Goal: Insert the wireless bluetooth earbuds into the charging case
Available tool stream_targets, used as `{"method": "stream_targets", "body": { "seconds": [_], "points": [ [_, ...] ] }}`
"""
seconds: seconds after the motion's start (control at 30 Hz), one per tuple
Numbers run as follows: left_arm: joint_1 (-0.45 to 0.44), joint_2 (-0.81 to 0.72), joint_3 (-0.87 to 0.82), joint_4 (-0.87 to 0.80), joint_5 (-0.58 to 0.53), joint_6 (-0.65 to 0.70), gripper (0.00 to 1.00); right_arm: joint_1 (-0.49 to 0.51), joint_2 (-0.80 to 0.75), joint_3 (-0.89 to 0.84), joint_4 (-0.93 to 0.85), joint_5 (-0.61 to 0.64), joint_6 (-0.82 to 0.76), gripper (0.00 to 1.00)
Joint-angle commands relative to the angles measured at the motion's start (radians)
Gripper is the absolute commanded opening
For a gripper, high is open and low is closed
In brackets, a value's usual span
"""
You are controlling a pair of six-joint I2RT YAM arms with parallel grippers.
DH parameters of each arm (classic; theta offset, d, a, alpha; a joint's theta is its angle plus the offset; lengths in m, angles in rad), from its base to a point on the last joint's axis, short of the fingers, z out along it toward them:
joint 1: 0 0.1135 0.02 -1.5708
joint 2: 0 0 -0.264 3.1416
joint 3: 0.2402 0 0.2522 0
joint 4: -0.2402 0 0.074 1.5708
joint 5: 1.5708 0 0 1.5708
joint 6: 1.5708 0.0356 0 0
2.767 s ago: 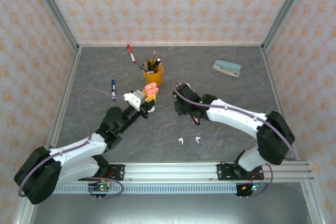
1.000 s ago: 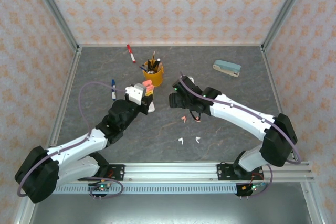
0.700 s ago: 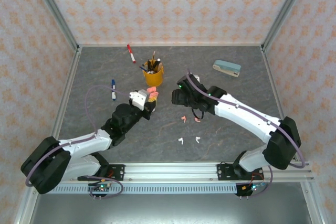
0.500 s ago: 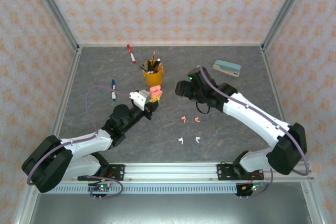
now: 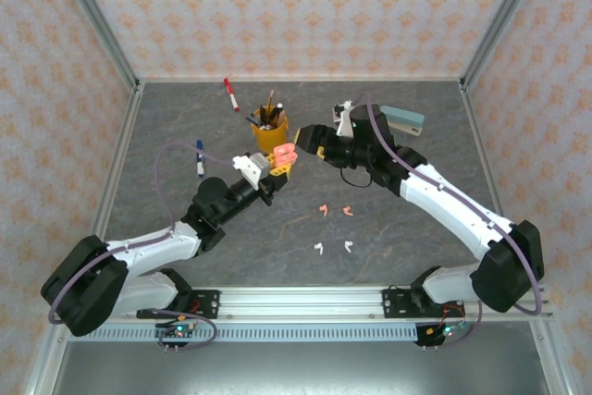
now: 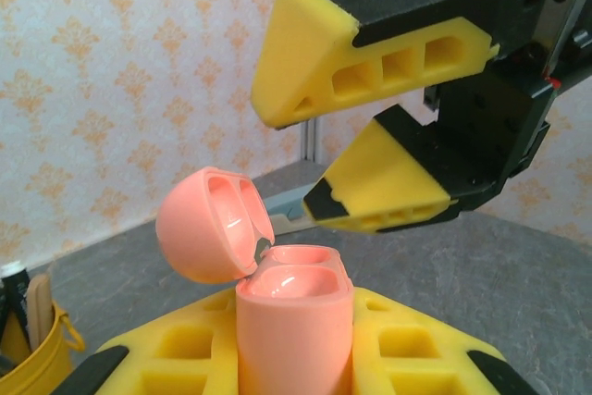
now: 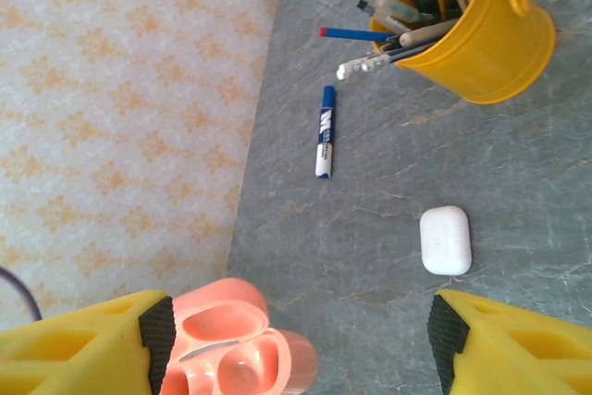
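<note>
Since the earliest view, the right arm [image 5: 444, 201] had swung from mid-table toward the far side. The left arm [image 5: 148, 247] had kept its load at about the same height and pose. Two pink earbuds, unseen at first, now lay on the table [image 5: 185, 117].

Both arms met above the table near the yellow cup [image 5: 270, 136]. The left gripper [image 5: 274, 166] was clamped on the body of the pink case [image 6: 291, 321] and held it upright off the surface. The lid [image 6: 208, 224] was hinged back. Both wells looked empty. This pose was judged to present the open wells for loading.

The right gripper [image 6: 301, 159] hovered just beside the lid with its jaws apart and nothing between them. It was judged to be free to pick up an earbud.

The white case [image 7: 446, 240] lay closed and flat on the table near the cup.

Item count:
- Arms: two.
- Cup: one, holding pens.
- Cases: two, one pink and one white.
- Loose markers: two, the blue marker [image 7: 323, 132] and the red marker [image 5: 230, 93].
- Earbuds: four. The pink earbuds [image 5: 323, 209] lay mid-table; the white earbuds [image 5: 317, 248] lay nearer the arm bases.

All four earbuds lay loose, well apart from the raised case. No insertion had yet been made.
</note>
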Motion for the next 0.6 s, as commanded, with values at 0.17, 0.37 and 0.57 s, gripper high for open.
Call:
{"method": "stream_targets", "body": {
  "seconds": [0.17, 0.37, 0.57],
  "points": [
    [0.062, 0.164, 0.065, 0.322, 0.115, -0.13, 0.0, -0.055, -0.052, -0.029, 0.064, -0.069, -0.11, 0.73],
    [0.061, 0.198, 0.106, 0.346, 0.201, -0.126, 0.0, -0.148, -0.119, -0.075, -0.031, -0.018, -0.102, 0.73],
    [0.056, 0.162, 0.1, 0.345, 0.269, -0.096, 0.0, -0.202, -0.132, -0.095, -0.231, 0.124, -0.129, 0.73]
  ]
}}
